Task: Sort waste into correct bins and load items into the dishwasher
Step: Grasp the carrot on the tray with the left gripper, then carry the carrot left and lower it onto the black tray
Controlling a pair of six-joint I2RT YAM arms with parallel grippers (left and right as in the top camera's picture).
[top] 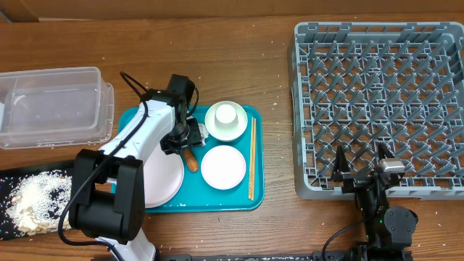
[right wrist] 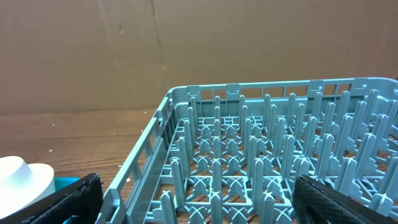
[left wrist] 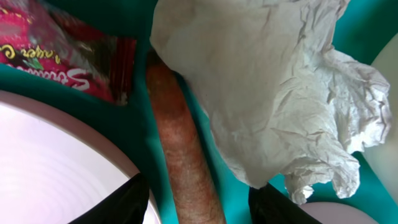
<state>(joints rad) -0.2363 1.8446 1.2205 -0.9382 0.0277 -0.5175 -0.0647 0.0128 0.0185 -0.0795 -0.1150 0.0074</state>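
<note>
Left tool (top: 184, 140) low over teal tray (top: 217, 200), frame centre; right tool (top: 360, 168) lower right at grey rack (top: 299, 109). Left wrist: jaws half open astride orange stick (left wrist: 186, 155), gaps visible; napkin (left wrist: 267, 87) right. Right wrist: jaws wide, empty.

Soft, even light from above makes the overhead view of the brown desk (top: 239, 29) bright and sharp, with only faint shadows. Up close in the left wrist view, the white napkin (left wrist: 267, 81) glows very bright and the orange stick (left wrist: 183, 155) looks a bit fuzzy. In the right wrist view the grey rack (right wrist: 249, 155) is clear, but the near bottom corners are dark and blurry.
</note>
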